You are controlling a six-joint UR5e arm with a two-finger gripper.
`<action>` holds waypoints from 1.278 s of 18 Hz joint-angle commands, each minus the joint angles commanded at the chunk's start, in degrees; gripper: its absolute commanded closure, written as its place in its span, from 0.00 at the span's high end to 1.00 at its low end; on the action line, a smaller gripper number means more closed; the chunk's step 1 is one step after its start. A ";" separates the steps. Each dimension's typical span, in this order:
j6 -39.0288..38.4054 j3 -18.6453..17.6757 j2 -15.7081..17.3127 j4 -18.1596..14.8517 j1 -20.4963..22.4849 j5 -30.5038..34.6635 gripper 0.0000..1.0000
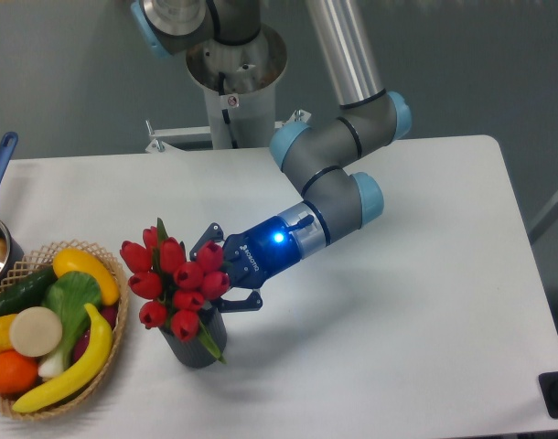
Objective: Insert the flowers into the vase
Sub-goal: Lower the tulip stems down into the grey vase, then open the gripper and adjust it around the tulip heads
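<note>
Flowers: the red tulip bunch point(174, 283) stands in the vase point(195, 346), buds above the rim, one leaf hanging over the front.
Vase: dark and short, upright on the desk point(398, 302), just right of the basket point(114, 352).
Tool: the tool point(222, 274) sits right behind the buds at stem level; its fingers look spread around the bunch, but the buds hide the tips, so whether it grips cannot be told.
Task stage: the stems appear to be already in the mouth; letting go and backing off seems to be what is left.
Handling: the bunch is probably light, with bendy stems and soft leaves that can snag on a finger. The bundled stems below the buds are the best place to hold; the buds would crush or slip.
Vase risk: it looks light and could tip if the stems drag sideways.
Writing: white lettering runs along the tool's body, too small to read with certainty.
Other: the basket holds a banana point(73, 370) and other produce.
</note>
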 joint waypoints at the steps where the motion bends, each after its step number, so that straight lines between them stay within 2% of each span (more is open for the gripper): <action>1: 0.00 0.00 0.00 0.00 0.00 0.00 0.39; 7: 0.35 -0.18 -0.26 0.00 0.00 0.44 0.43; 11: 0.61 -0.18 -0.18 0.00 0.00 0.44 0.58; 12: 0.70 -0.18 -0.18 0.00 0.00 0.44 0.69; 15: 1.84 -0.35 0.09 0.00 0.00 0.44 0.73; 17: 1.85 -0.35 0.26 0.00 0.00 0.44 0.79; 19: 1.85 -0.44 0.35 0.00 -0.09 0.44 0.80; 20: 1.85 -0.44 0.35 0.00 0.00 0.44 0.83; 22: 1.93 -0.35 0.44 0.09 0.00 0.44 0.95; 23: 1.93 -0.44 0.61 0.00 -0.09 0.53 0.97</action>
